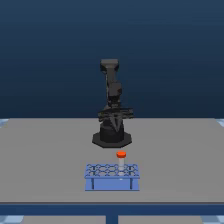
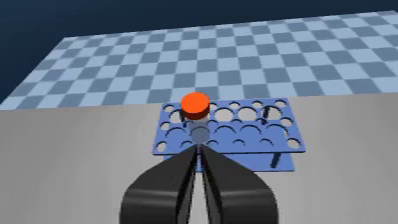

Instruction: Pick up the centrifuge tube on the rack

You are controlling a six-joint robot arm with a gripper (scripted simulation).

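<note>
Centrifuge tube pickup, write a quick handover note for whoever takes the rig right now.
Pincer: shut, empty, fingertips together, apart from the tube.
Centrifuge tube: upright in a hole of the rack, orange cap above the top plate.
Rack: on the grey table, in front of the arm's base.
Done: nothing grasped yet.
Left: open the pincer, move onto the tube, close, lift it out.
</note>
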